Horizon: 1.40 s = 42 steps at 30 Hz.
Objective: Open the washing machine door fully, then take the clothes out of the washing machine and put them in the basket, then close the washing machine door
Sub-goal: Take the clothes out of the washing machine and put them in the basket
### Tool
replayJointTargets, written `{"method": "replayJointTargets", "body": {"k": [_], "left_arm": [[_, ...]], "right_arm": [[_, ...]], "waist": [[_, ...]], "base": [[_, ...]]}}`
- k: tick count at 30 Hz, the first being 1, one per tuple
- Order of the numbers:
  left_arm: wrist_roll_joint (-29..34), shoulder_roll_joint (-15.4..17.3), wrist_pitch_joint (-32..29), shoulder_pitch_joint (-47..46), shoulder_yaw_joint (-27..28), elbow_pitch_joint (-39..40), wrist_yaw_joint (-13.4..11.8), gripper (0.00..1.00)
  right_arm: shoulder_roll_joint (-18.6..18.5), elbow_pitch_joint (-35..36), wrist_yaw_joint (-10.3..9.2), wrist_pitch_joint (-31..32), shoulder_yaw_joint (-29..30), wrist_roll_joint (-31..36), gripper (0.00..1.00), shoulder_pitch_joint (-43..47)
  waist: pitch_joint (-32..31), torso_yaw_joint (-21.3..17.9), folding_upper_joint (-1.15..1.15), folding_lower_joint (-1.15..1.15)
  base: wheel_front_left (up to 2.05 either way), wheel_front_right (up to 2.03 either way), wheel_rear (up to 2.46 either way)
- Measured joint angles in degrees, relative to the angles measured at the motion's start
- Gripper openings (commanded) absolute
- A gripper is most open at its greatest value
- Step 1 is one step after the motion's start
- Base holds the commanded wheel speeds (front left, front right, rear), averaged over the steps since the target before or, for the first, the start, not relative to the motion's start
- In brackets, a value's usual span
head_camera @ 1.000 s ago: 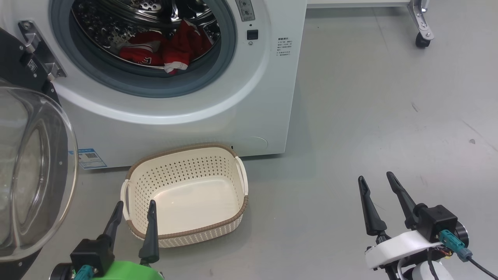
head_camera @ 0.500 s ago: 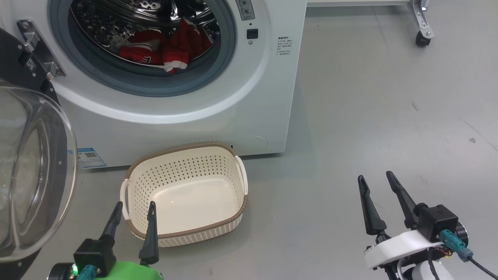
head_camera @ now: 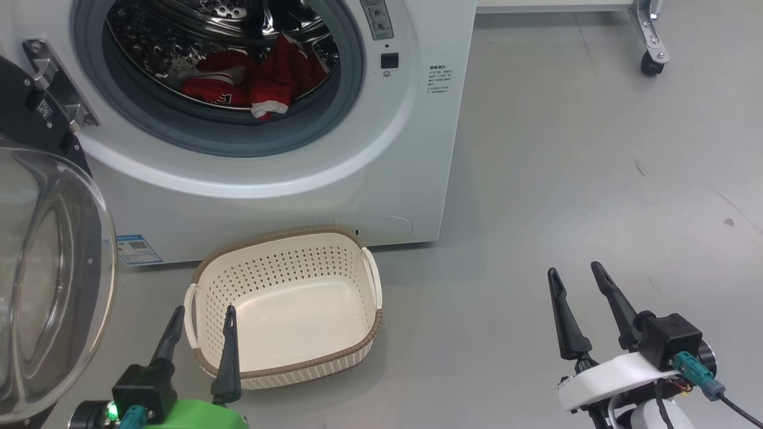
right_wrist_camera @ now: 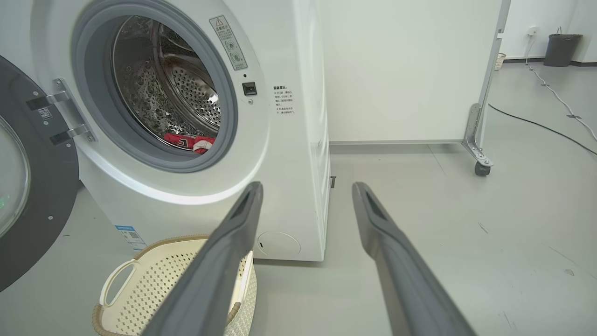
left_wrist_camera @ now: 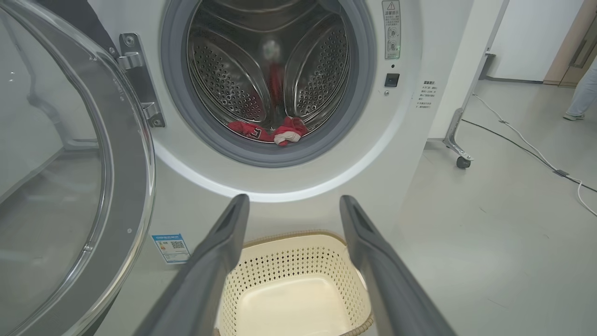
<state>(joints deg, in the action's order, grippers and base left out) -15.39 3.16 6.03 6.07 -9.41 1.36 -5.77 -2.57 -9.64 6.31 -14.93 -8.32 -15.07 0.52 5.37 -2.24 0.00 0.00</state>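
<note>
Red clothes [head_camera: 250, 83] lie in the drum of the washer [head_camera: 369, 179], well ahead of and above both tools. Left tool [head_camera: 204, 311] gapes wide and holds nothing (its fingers [head_camera: 229, 357] overlap the near left rim of the basket [head_camera: 286, 235]; contact unclear). Right tool [head_camera: 574, 269] is equally wide, empty, over bare floor, well right of the basket. Door [head_camera: 59, 286] hangs open just left of the left tool.

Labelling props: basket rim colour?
Brown woven-look rim on the cream basket; clearest in the head view.
</note>
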Motion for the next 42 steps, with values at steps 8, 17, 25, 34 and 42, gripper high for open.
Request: {"method": "replayJointTargets", "body": {"k": [8,17,25,34,42], "left_arm": [[0.7,0.0,-0.4,0.0,0.1,0.6,-0.3,1.00],[0.9,0.0,-0.5,0.0,0.1,0.6,-0.3,1.00],[1.5,0.0,-0.9,0.0,0.2,0.6,-0.5,1.00],[2.3,0.0,-1.4,0.1,0.3,0.5,-0.5,1.00],[2.3,0.0,-1.5,0.1,0.3,0.5,-0.5,1.00]], "right_arm": [[0.0,0.0,0.00,0.0,-0.1,0.0,1.00,0.0],[0.0,0.0,0.00,0.0,-0.4,-0.1,1.00,0.0],[0.0,-0.2,0.00,0.0,-0.6,-0.5,1.00,0.0],[0.0,-0.3,-0.49,0.0,-1.0,-0.6,1.00,0.0],[0.0,-0.4,-0.49,0.0,-1.0,-0.6,1.00,0.0]], "waist": [[0.0,0.1,0.00,0.00],[-0.2,0.2,0.00,0.00],[-0.4,0.2,0.00,0.00],[-0.7,0.3,0.00,0.00],[-0.6,0.4,0.00,0.00]], "base": [[1.01,-0.99,-0.01],[0.74,-0.74,0.00],[0.42,-0.42,0.00],[0.08,-0.08,0.00],[0.00,0.00,0.00]]}}
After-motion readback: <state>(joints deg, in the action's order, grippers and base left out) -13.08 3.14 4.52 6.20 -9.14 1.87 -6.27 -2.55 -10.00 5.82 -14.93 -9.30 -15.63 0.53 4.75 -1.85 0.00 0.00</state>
